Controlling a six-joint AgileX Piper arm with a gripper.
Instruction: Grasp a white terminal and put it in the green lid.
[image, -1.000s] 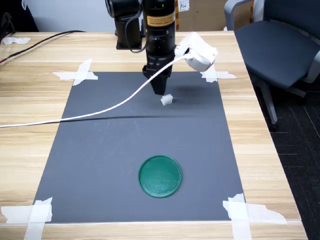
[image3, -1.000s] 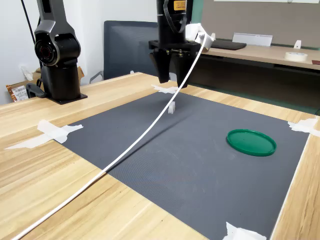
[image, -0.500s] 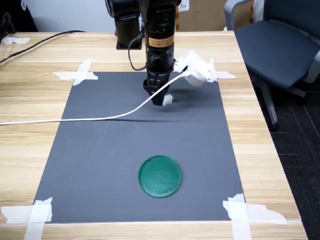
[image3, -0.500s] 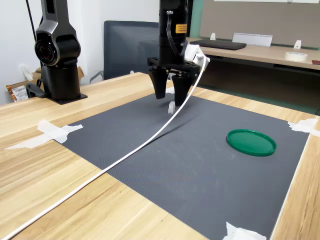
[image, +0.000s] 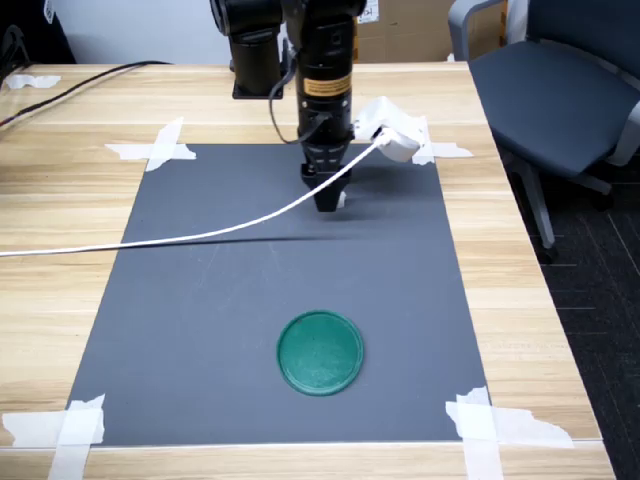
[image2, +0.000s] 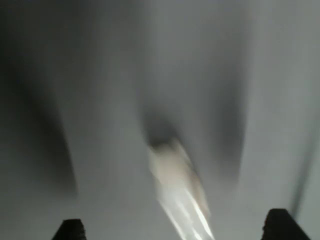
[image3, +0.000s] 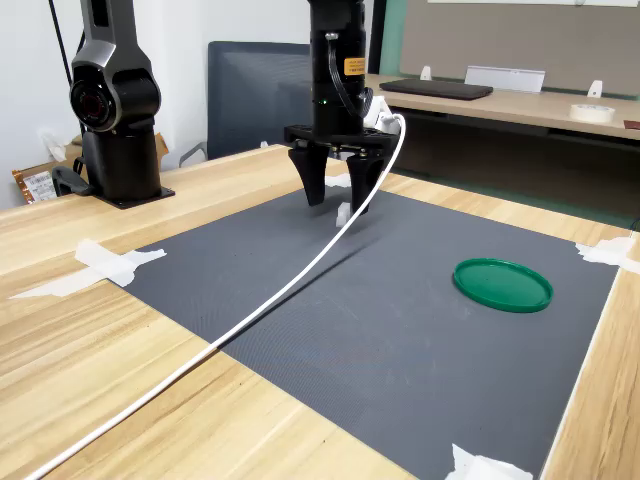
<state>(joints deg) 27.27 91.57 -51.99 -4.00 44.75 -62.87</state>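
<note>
Wooden tabletop: pale planks carry the whole set-up, with a second black arm base parked at the second exterior view's left.
Dark grey mat: a rectangular sheet pinned at its corners by white tape strips, evidently so it cannot slide as the arm works on it.
Black robot arm: stands upright over the far part of the mat, wrist pointing straight down, a pose that suits a top-down pick.
White cable: trails from the rounded white camera housing on the wrist across the mat and off the first exterior view's left, slack enough to follow the arm.
Flat round dark-green plastic lid: lies empty near the mat's front edge, well apart from the arm, waiting as the drop point.
Black two-finger gripper: lowered close to the mat with jaws spread, one finger on each side of the part and nothing clamped as yet.
Tiny white blocky plastic terminal: sits on the mat between the fingertips; the blurred wrist view shows it as a pale smear midway between the two tips.
Stage, as judged: grasp lined up, closing not yet done.
</note>
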